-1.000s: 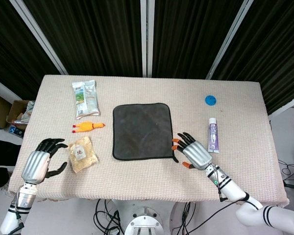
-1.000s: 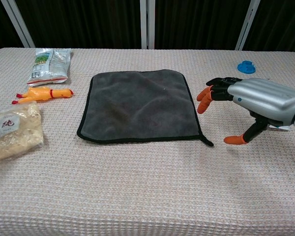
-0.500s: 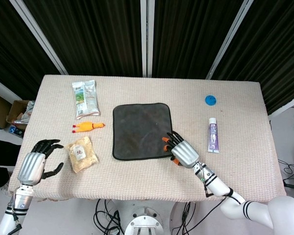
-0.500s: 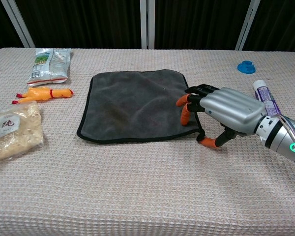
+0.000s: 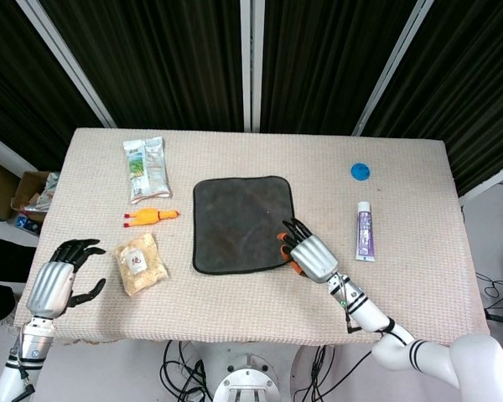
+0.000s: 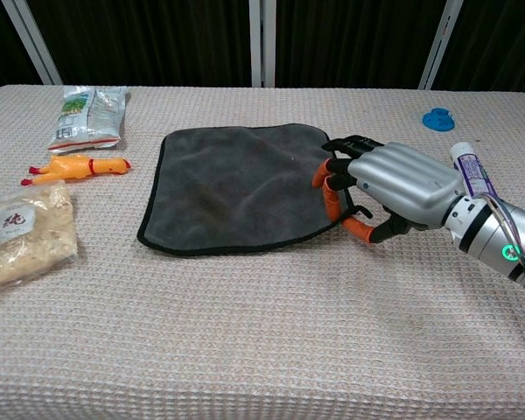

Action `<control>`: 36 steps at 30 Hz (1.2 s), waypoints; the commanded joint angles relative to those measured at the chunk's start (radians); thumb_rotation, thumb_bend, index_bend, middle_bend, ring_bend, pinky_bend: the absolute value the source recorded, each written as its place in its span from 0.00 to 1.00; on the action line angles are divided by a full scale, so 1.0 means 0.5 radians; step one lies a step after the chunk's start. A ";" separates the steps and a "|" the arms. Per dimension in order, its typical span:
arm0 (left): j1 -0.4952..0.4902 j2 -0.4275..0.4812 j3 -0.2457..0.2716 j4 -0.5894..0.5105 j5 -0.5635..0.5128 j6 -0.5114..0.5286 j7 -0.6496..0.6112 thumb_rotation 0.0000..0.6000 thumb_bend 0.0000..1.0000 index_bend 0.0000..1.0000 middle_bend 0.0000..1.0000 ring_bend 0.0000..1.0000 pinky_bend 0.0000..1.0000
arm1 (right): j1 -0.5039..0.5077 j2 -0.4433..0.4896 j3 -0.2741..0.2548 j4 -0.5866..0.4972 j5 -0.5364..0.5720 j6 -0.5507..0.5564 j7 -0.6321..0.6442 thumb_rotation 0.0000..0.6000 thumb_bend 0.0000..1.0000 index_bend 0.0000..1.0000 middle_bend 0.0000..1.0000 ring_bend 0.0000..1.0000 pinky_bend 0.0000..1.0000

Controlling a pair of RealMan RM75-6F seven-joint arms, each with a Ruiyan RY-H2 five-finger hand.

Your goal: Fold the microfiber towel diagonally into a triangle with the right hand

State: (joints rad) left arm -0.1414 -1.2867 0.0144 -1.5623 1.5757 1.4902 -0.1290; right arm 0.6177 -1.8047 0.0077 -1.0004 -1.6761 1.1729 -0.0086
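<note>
The microfiber towel (image 6: 236, 188) lies in the middle of the surface (image 6: 271, 332), a dark grey, nearly square cloth with rounded corners and a black stitched edge; its nap looks soft and matte, with faint ripples, and its near right corner is bunched and lifted slightly off the flat. That corner sits between the orange-tipped fingers (image 6: 331, 199) and thumb of the right robot hand (image 6: 381, 188), which curls over it with a silvery metal back and black digits, pinching the edge. The left robot hand (image 5: 57, 280) hovers at the near left edge of the surface, fingers apart and holding nothing. The covering is a beige, waffle-textured cloth. Left of the towel lie a glossy snack packet (image 6: 86, 116), a yellow rubber chicken (image 6: 77, 166) and a clear bag of pale grains (image 6: 22, 232); to the right, a purple-and-white tube (image 6: 469, 173) and a small blue round cap (image 6: 438, 118)
</note>
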 commanded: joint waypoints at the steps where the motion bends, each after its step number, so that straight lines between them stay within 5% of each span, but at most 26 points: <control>1: 0.004 0.005 -0.002 0.010 -0.003 0.001 -0.004 1.00 0.28 0.31 0.21 0.18 0.16 | -0.059 0.138 -0.055 -0.153 -0.041 0.093 -0.022 1.00 0.49 0.74 0.26 0.02 0.03; 9: 0.027 0.028 -0.003 0.039 -0.030 -0.001 -0.018 1.00 0.28 0.31 0.21 0.18 0.16 | -0.256 0.707 -0.267 -0.811 -0.093 0.228 -0.192 1.00 0.49 0.75 0.27 0.02 0.03; 16: 0.056 0.032 0.004 0.051 -0.035 0.016 -0.028 1.00 0.28 0.31 0.21 0.18 0.16 | -0.337 1.007 -0.388 -1.145 -0.083 0.173 -0.338 1.00 0.50 0.76 0.27 0.02 0.03; 25: 0.072 0.032 0.004 0.057 -0.040 0.013 -0.040 1.00 0.28 0.31 0.21 0.18 0.16 | -0.118 0.827 -0.045 -1.133 0.137 -0.121 -0.533 1.00 0.50 0.76 0.27 0.02 0.03; 36: 0.098 0.049 0.000 0.085 -0.072 0.007 -0.075 1.00 0.28 0.31 0.21 0.18 0.16 | 0.332 0.278 0.347 -0.636 0.480 -0.600 -0.732 1.00 0.50 0.76 0.27 0.02 0.03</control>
State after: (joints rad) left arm -0.0923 -1.2622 0.0144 -1.5196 1.5395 1.4937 -0.1663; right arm 0.7316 -1.6076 0.1427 -1.3802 -1.4784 0.9200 -0.3519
